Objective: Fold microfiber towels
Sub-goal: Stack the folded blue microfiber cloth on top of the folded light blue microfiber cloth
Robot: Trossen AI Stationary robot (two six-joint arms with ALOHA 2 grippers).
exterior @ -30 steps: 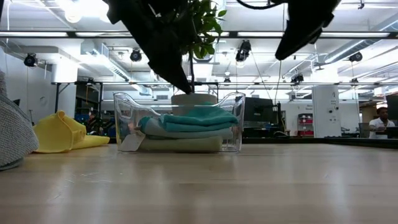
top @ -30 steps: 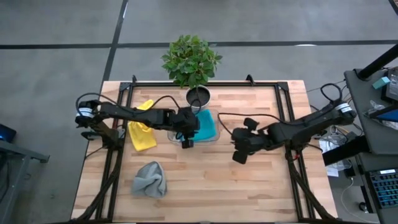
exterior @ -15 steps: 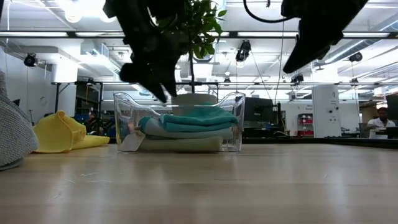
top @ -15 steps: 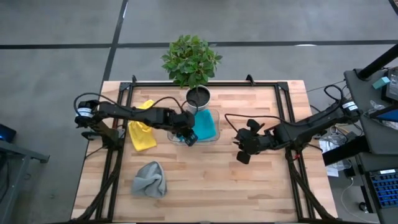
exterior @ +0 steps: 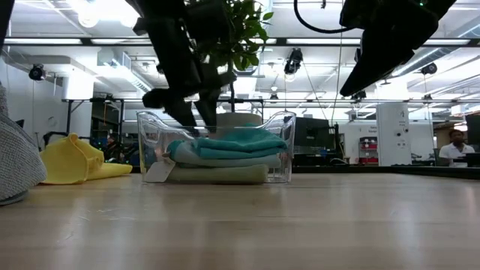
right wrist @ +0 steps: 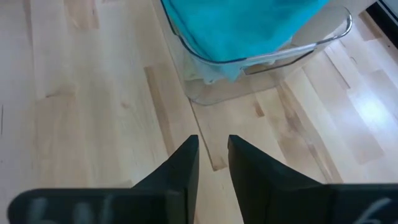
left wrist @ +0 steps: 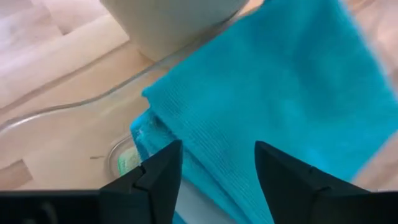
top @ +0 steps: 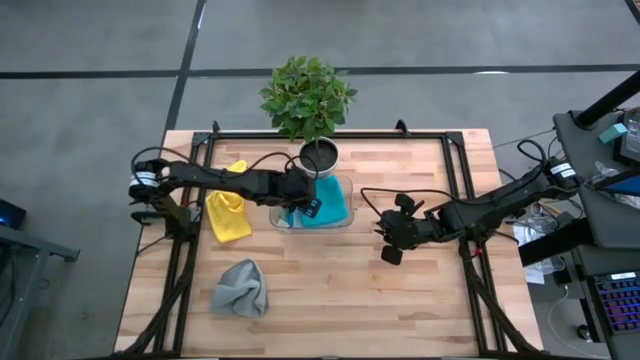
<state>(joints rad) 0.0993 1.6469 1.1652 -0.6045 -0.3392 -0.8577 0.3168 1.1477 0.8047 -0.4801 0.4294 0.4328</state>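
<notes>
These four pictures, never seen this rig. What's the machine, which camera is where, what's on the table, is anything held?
It is a robot with two dark arms at a wooden table, each ending in a two-finger hand. One camera looks straight down, one sits at tabletop height, and one rides on each wrist.

A clear tray holds a folded stack with the teal towel on top. Behind it stands a potted plant. The yellow towel and grey towel lie loose and unfolded.

The left hand hangs open over the teal towel, holding nothing. The right hand hangs above bare wood beside the tray, fingers nearly together, also empty.
</notes>
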